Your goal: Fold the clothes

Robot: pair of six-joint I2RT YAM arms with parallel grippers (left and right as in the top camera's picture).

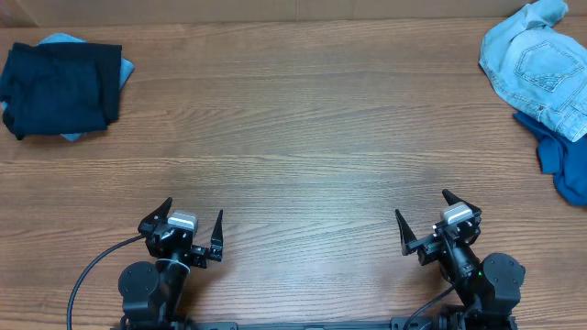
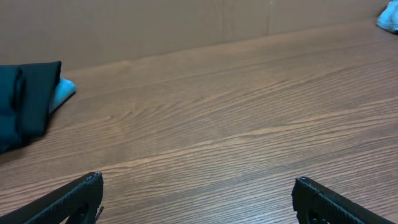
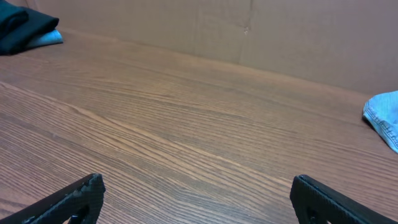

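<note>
Denim shorts: lying crumpled at the table's far right corner, overlapping a royal-blue garment, sitting ahead and rightward of the right gripper, far from the left gripper, both gaping wide, gripping nothing.

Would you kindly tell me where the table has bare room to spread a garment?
The table is bare across its middle, from the dark navy garment far left to the denim shorts far right, down to the left gripper and right gripper. Crowded at the right edge: shorts and royal-blue garment bunched together.
</note>
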